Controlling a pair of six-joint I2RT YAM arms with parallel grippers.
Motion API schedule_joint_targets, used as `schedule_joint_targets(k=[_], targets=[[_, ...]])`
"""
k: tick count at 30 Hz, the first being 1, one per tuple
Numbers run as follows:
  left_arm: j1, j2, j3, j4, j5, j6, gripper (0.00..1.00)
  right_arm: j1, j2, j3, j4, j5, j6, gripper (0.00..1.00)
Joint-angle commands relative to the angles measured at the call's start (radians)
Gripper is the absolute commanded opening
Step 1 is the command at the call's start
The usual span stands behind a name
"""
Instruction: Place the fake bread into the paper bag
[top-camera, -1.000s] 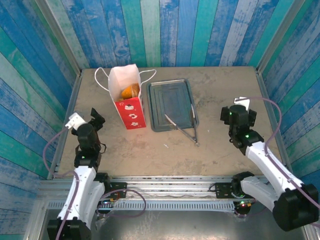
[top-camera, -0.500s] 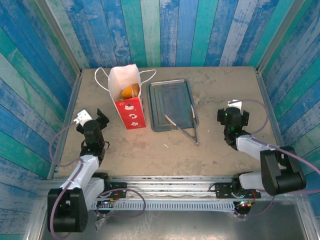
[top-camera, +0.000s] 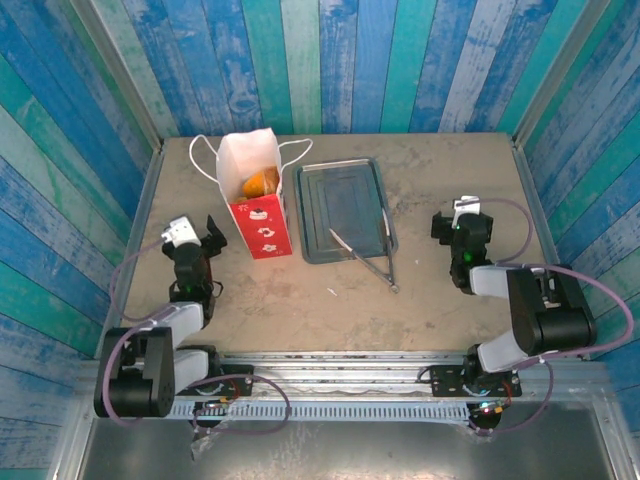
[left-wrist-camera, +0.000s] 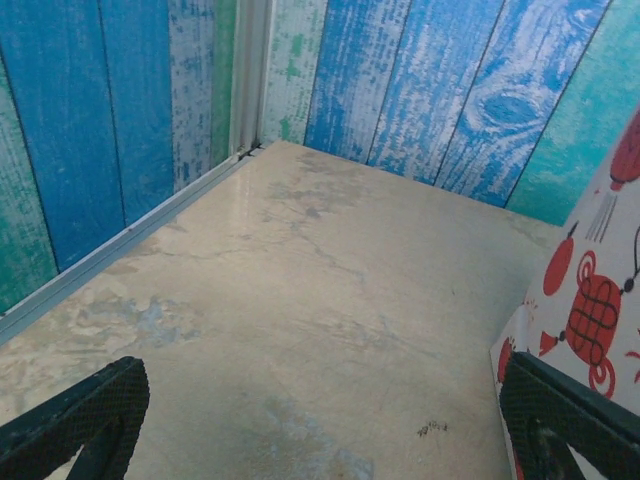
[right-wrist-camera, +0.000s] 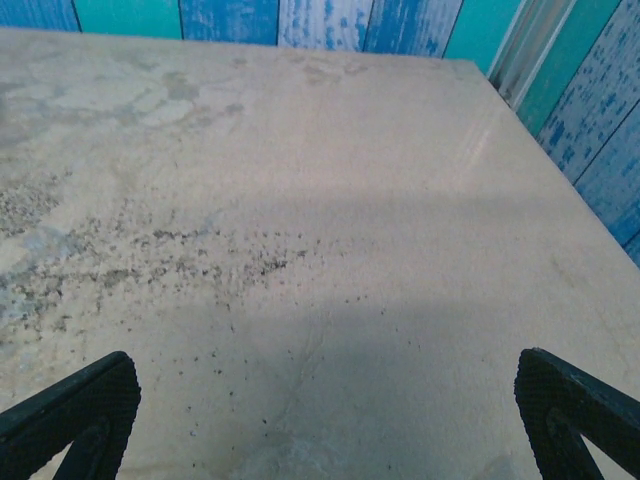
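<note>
Matt paper bag, dull grey metal tray, mottled matt tabletop

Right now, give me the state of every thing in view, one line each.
White-and-red paper bag: upright, mouth open.
Golden-brown fake bread: inside the bag.
Grey metal tray: lying flat beside the bag.
Metal tongs: spread open, across the tray's rim.
Left gripper: open, empty.
Right gripper: open, empty.

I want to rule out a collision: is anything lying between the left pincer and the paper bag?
Nothing visible does. The left pincer, open, sits beside the paper bag, with only table surface between them. The fake bread already lies inside the bag.
</note>
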Motion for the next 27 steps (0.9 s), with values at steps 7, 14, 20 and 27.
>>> schedule_joint_targets(k=[7, 14, 20, 27], targets=[[0.004, 0.226, -0.052, 0.397, 0.108, 0.105, 0.94, -0.008, 0.005, -0.013, 0.051, -0.052, -0.011, 1.00], [0.003, 0.330, 0.041, 0.337, 0.150, 0.129, 0.94, -0.009, 0.005, -0.012, 0.054, -0.053, -0.011, 1.00], [-0.013, 0.327, 0.088, 0.236, 0.171, 0.156, 0.94, -0.009, 0.008, -0.012, 0.051, -0.052, -0.010, 1.00], [-0.019, 0.332, 0.106, 0.209, 0.229, 0.190, 0.94, -0.008, 0.006, -0.013, 0.051, -0.052, -0.010, 1.00]])
